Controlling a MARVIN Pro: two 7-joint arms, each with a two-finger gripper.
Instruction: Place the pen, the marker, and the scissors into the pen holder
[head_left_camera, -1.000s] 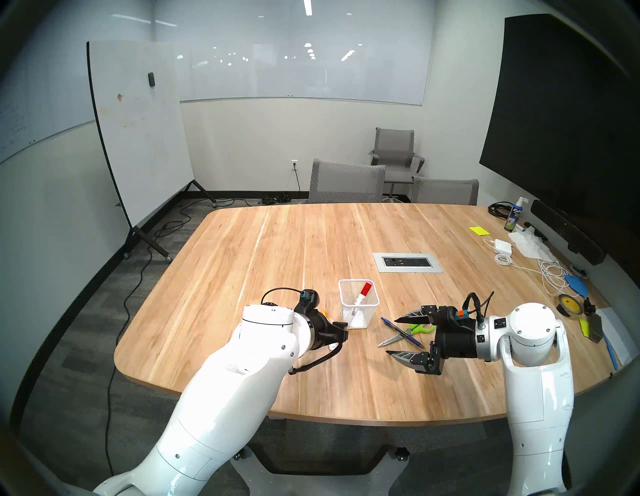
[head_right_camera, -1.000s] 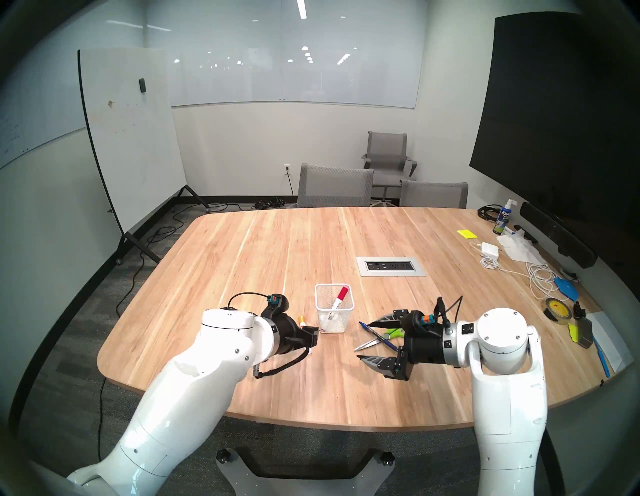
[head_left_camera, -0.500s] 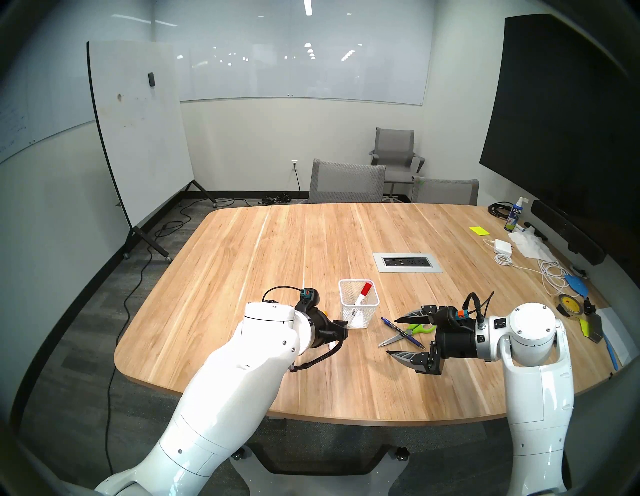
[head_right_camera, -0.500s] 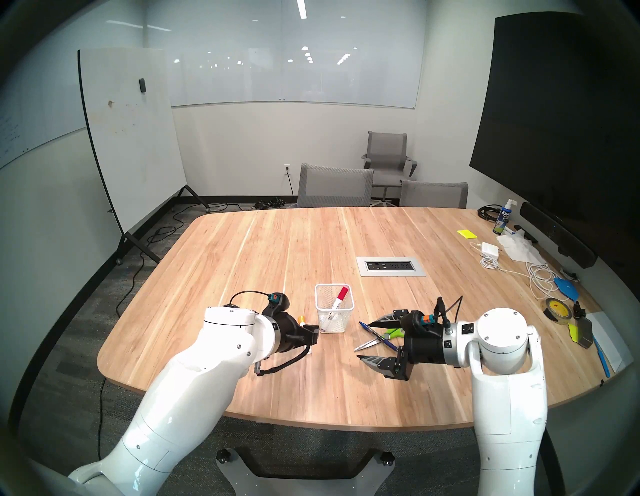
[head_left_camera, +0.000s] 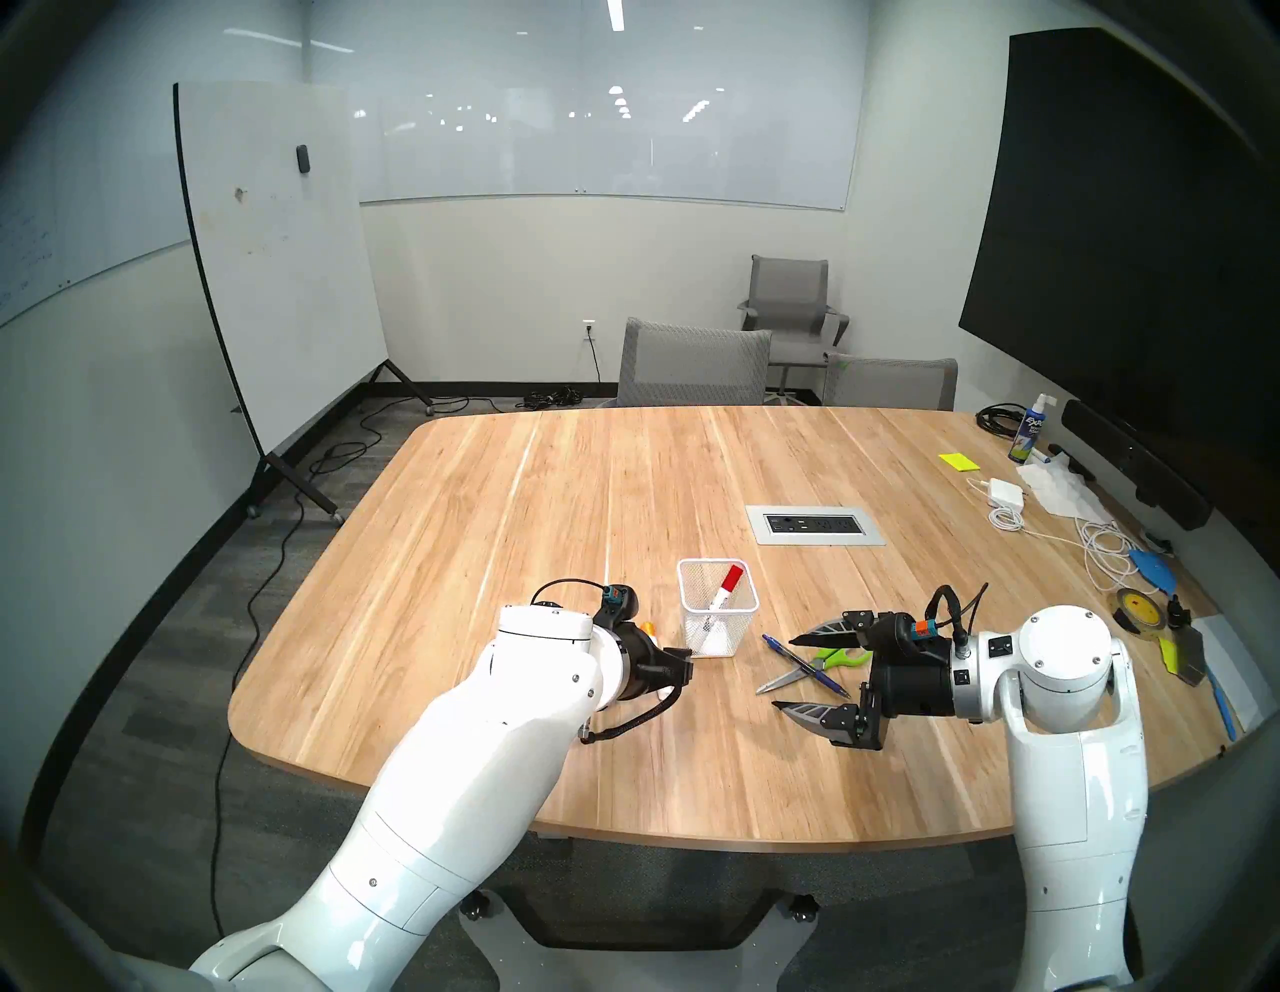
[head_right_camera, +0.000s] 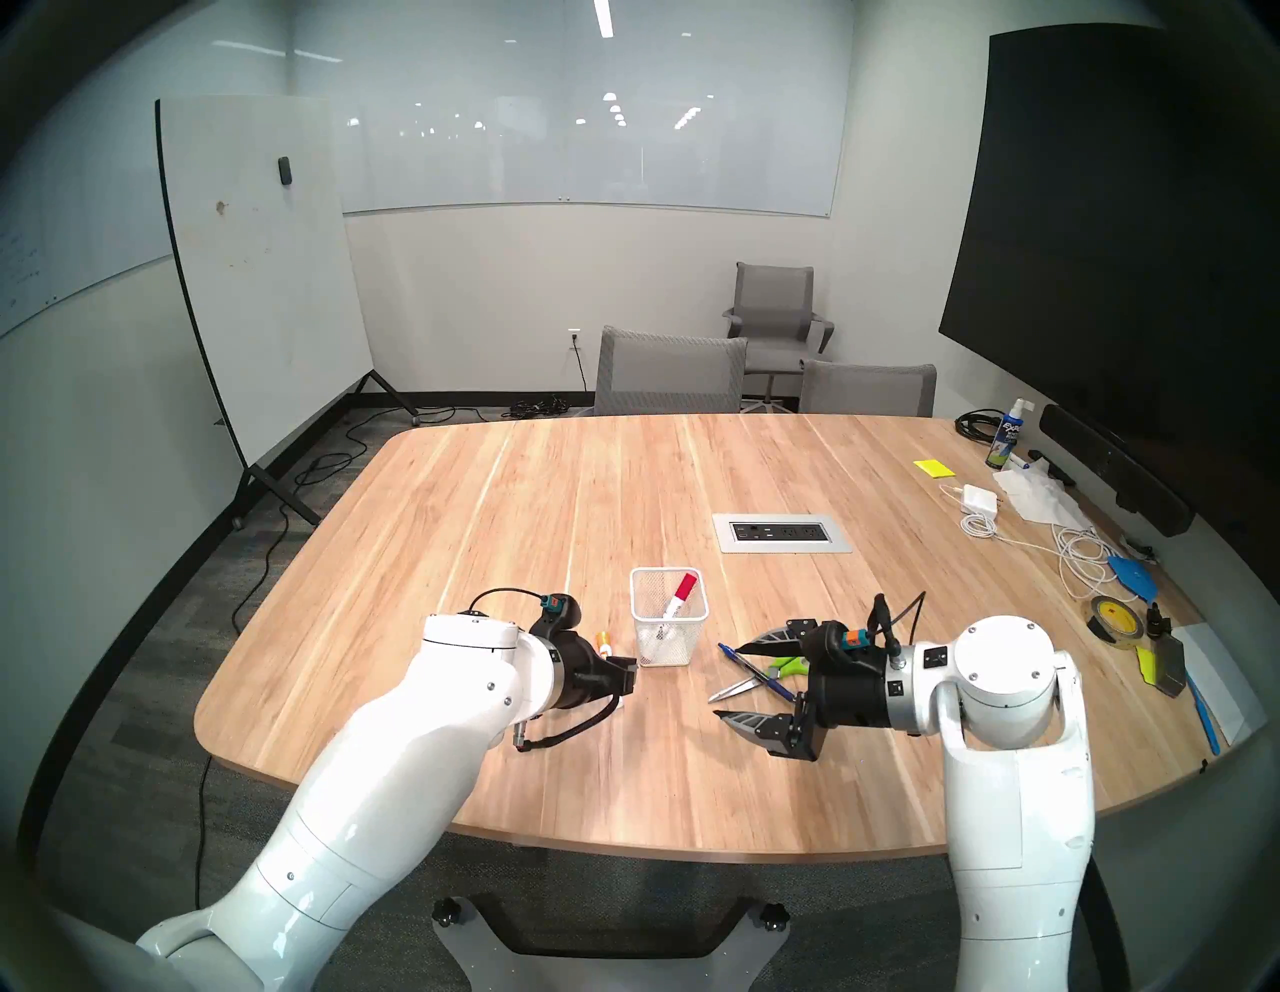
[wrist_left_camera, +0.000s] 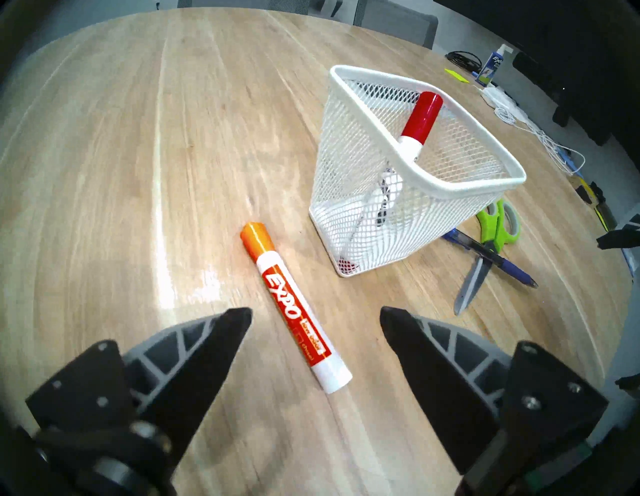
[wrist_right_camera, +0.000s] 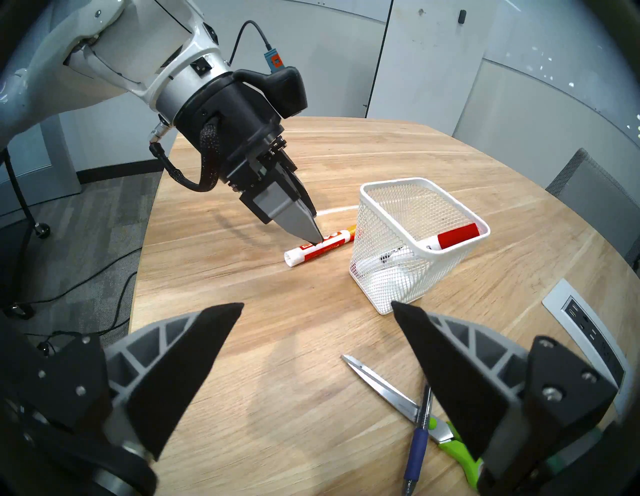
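The orange-capped marker (wrist_left_camera: 294, 308) is judged to be light, rigid and smooth-barrelled, so it may roll or slip if pinched off-centre; a hold across the middle of the labelled barrel, square to its length, is judged safest. It lies flat on the table (wrist_left_camera: 104, 173), just beside the pen holder (wrist_left_camera: 457, 166) on the side nearer the left arm, with its orange cap towards the holder and its white end away. The left gripper (wrist_left_camera: 315, 317) is held with its fingers (wrist_left_camera: 221, 332) apart, one on each side of the marker's barrel, and nothing is clamped yet; from the right wrist view one fingertip is seen close over the label, though contact cannot be told. Inside the pen holder a red-capped marker (wrist_left_camera: 420, 121) is already leaning against the rim. On the far side of the holder from the orange marker, the pen (wrist_right_camera: 417, 446) is lying across the scissors (wrist_right_camera: 398, 401); both are judged stiff and thin, low against the wood. The right gripper (wrist_right_camera: 317, 308) is kept wide open above them, holding nothing.
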